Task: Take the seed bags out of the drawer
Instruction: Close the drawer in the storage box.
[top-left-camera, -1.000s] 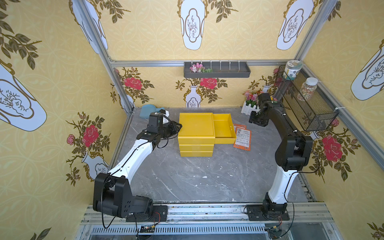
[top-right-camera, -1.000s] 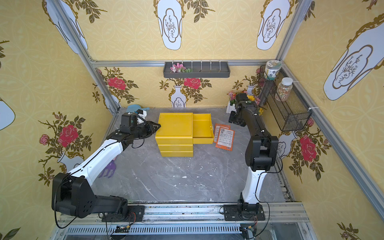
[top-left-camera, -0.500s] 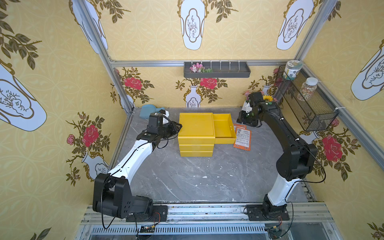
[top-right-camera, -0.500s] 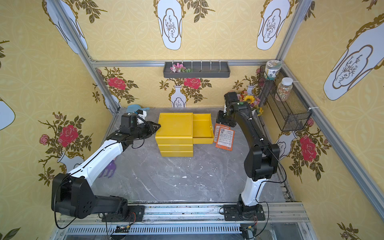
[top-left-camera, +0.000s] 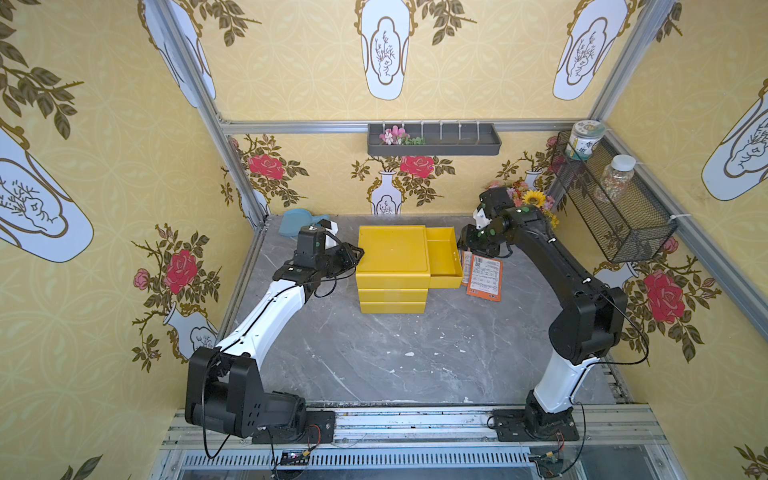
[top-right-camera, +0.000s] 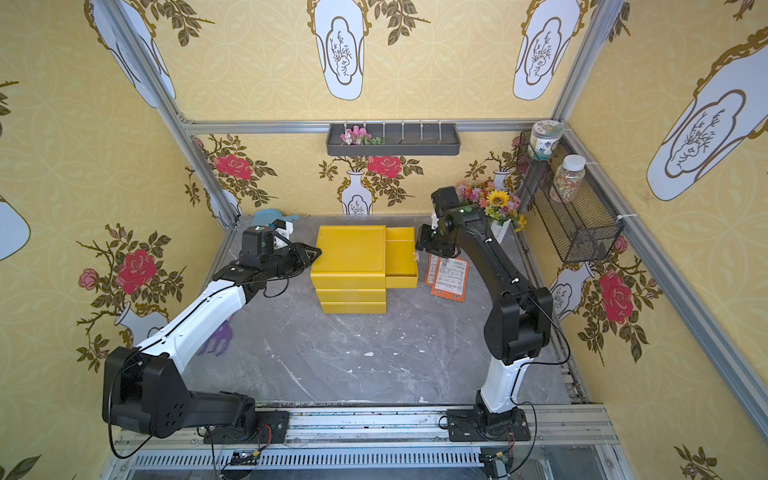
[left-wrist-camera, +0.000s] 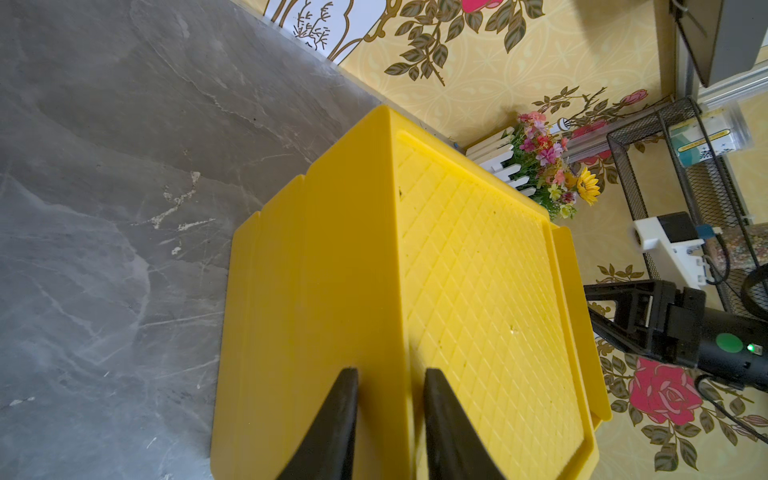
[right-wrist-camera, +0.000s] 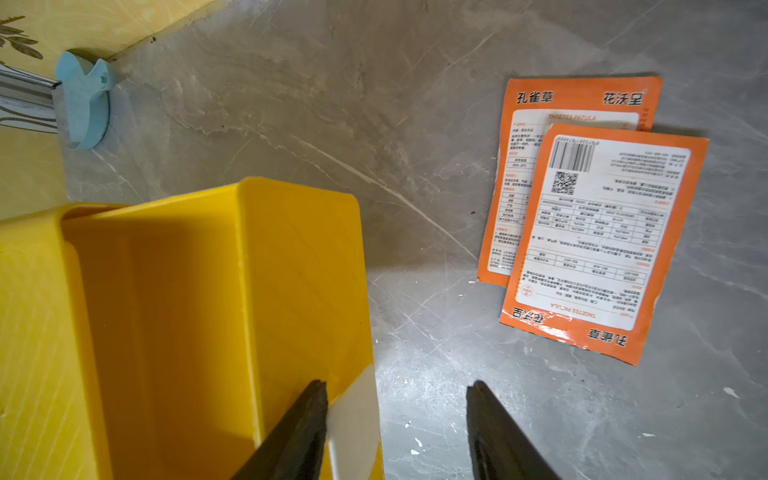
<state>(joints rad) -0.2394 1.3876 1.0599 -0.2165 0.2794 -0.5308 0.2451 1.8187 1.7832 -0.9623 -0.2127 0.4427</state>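
Two seed bags (right-wrist-camera: 582, 232), orange-bordered, white barcode backs, lay overlapped just beside open drawer (right-wrist-camera: 291, 270), right gripper (right-wrist-camera: 397, 388) had moved in over drawer front, jaws apart, empty, left gripper (left-wrist-camera: 390, 374) part-open against cabinet (left-wrist-camera: 478, 270)

The drawer unit (top-left-camera: 392, 266) stood on the table (top-left-camera: 395, 353), toward the back; its top drawer (top-left-camera: 442, 253) stuck out rightward. Two seed bags (top-left-camera: 484, 276) lay on the table just right of it, one partly over the other. A scoop (top-left-camera: 295, 222) lay back-left, flowers (top-left-camera: 534, 198) back-right.
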